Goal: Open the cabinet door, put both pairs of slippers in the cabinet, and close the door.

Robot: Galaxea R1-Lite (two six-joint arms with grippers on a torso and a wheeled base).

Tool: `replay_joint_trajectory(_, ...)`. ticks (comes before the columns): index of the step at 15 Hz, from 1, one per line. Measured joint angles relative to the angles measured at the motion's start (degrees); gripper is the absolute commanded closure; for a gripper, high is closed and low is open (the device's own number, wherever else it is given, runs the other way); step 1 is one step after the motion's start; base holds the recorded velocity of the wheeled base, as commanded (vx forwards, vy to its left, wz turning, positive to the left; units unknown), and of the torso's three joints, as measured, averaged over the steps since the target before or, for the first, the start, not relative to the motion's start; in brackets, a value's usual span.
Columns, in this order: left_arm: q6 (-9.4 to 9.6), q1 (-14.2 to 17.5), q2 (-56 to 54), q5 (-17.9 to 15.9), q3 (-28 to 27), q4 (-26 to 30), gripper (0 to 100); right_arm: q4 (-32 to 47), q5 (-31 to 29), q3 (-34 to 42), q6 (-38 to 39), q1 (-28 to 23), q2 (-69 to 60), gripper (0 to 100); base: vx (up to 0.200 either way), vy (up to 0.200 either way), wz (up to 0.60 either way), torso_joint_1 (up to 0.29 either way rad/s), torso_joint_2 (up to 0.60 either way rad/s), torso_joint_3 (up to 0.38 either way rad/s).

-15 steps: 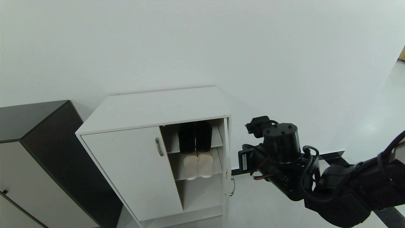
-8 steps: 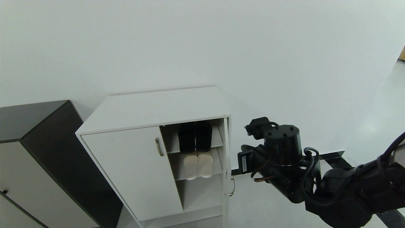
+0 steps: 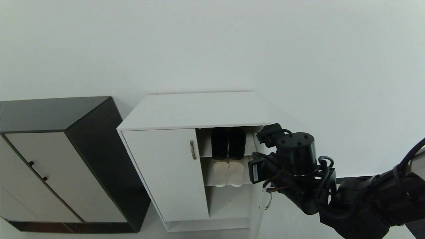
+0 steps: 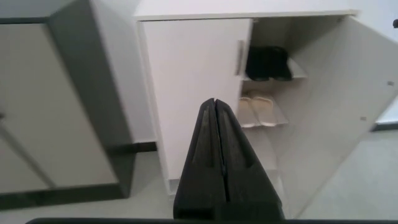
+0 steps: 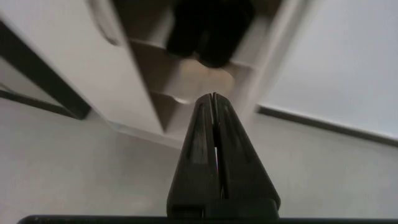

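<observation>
The white cabinet stands against the wall, its left door closed and its right door swung open. Inside, a black pair of slippers lies on the top shelf. A cream-white pair of slippers lies on the shelf below. My right arm's wrist hangs just beside the open door's edge. My right gripper is shut on nothing and points at the shelves. My left gripper is also shut and empty, some way in front of the closed door.
A dark cabinet with pale doors stands right beside the white one on its left. The open door's handle sticks out below my right wrist. Bare floor lies in front; a dark skirting strip runs along the wall.
The whole head picture has shifted right, so the camera moved. My right arm's wrist now stands closer to the open door's edge than before.
</observation>
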Motion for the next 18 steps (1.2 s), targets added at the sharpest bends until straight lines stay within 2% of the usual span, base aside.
replay_joint_trajectory(4, 0.0, -0.1, 0.0, 0.0, 0.0, 0.0, 100, -2.4, 0.3, 1.1, -3.1, -0.9, -0.1, 100, 0.0, 0.0, 0.0, 0.0, 0.0, 0.0)
replay_joint_trajectory(8, 0.0, 0.0, 0.0, 0.0, 0.0, 0.0, 100, -0.1, -5.1, 0.9, -5.7, -4.9, -0.2, 100, 0.0, 0.0, 0.0, 0.0, 0.0, 0.0)
replay_joint_trajectory(13, -0.02, 0.0, 0.0, 0.0, 0.0, 0.0, 100, 6.6, -5.4, 0.8, -5.8, -7.4, -0.5, 100, 0.0, 0.0, 0.0, 0.0, 0.0, 0.0)
replay_joint_trajectory(18, -0.02, 0.0, 0.0, 0.0, 0.0, 0.0, 100, 7.1, -3.4, 0.3, -3.9, -7.6, 1.6, 100, 0.0, 0.0, 0.0, 0.0, 0.0, 0.0)
